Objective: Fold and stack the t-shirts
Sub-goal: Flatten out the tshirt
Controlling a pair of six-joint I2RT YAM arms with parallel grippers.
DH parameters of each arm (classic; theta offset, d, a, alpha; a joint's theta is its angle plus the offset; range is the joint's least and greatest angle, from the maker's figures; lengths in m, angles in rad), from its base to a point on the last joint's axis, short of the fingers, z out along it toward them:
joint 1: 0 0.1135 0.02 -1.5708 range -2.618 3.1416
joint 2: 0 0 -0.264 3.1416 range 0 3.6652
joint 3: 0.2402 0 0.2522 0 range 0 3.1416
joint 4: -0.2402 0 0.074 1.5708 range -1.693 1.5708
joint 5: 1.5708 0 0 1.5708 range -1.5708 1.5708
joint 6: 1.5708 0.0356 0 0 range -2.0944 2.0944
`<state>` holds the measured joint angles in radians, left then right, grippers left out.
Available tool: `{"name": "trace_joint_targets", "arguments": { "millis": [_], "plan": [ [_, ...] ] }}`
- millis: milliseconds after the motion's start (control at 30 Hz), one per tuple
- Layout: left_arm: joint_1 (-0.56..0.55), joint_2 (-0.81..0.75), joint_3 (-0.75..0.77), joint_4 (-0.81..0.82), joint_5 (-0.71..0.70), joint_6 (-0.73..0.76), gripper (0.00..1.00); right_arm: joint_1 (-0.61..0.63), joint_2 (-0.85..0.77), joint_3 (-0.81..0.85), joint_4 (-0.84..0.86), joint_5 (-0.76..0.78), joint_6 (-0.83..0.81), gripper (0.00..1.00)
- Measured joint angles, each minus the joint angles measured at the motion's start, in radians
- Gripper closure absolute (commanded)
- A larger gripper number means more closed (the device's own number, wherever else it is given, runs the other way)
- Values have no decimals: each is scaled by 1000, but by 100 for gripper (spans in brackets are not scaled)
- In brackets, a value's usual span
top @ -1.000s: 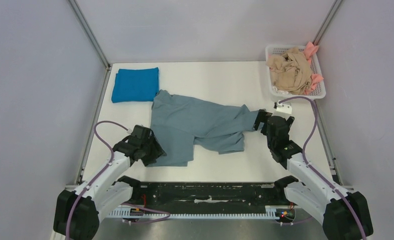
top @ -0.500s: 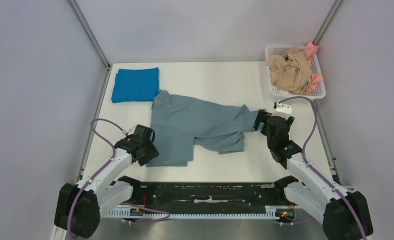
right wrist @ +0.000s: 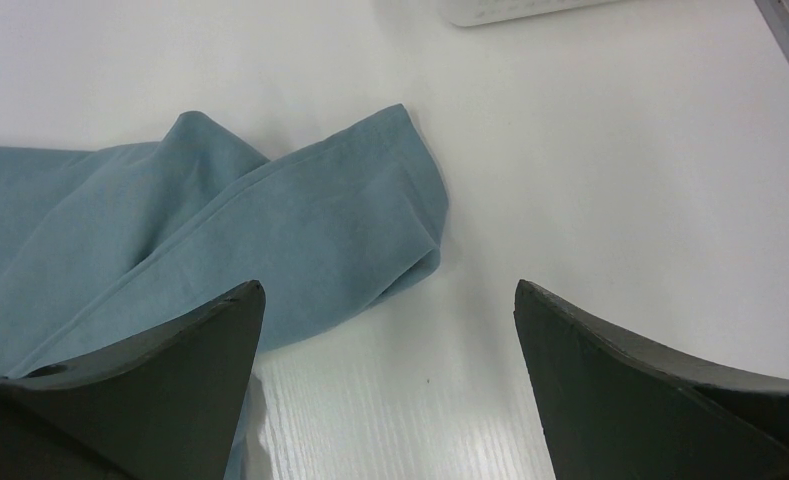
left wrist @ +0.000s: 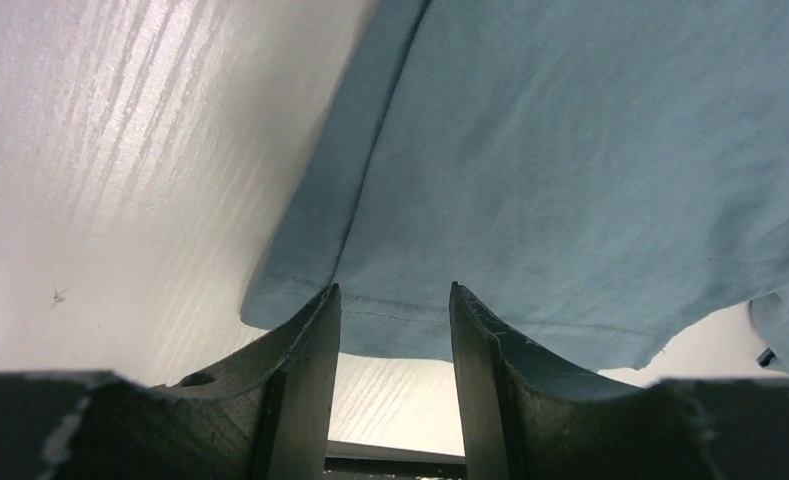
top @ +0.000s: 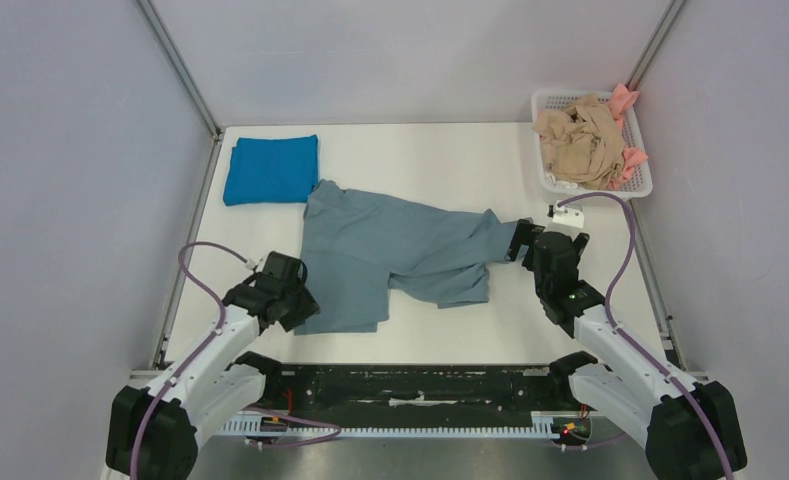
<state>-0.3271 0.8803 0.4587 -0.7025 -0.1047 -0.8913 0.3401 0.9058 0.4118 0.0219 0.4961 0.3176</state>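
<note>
Robot lab test cell. A white desk (top: 430, 160) is boxed in by plain grey panels (top: 70, 150) on bare metal frame posts (top: 177, 68). Two black-and-white robot arms, the left arm (top: 205, 360) and the right arm (top: 620, 350), are bolted to a black base rail (top: 410, 385) at the near edge. Purple cables (top: 631, 240) loop loose along them. A white plastic basket (top: 638, 187) of crumpled cloth sits in the far right corner, staged-prop look.
</note>
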Motion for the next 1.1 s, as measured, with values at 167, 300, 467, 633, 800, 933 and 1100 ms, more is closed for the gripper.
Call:
{"name": "trace_joint_targets", "arguments": {
  "millis": [167,300,467,633,800,933,1100],
  "plan": [
    [0,43,0,3,28,0,52,0,1,0,0,0,0,2],
    [0,77,0,1,29,0,52,0,1,0,0,0,0,2],
    [-3,70,0,-16,7,0,51,0,1,0,0,0,-1,2],
    [-7,98,4,-29,-11,0,56,-3,1,0,0,3,-3,2],
    [-14,158,28,-19,-5,0,65,-4,1,0,0,10,-3,2],
    [-39,172,36,-6,2,0,66,-4,1,0,0,16,-3,2],
    [-51,171,47,-7,3,0,66,-5,2,0,0,23,-3,2]
  ]
}}
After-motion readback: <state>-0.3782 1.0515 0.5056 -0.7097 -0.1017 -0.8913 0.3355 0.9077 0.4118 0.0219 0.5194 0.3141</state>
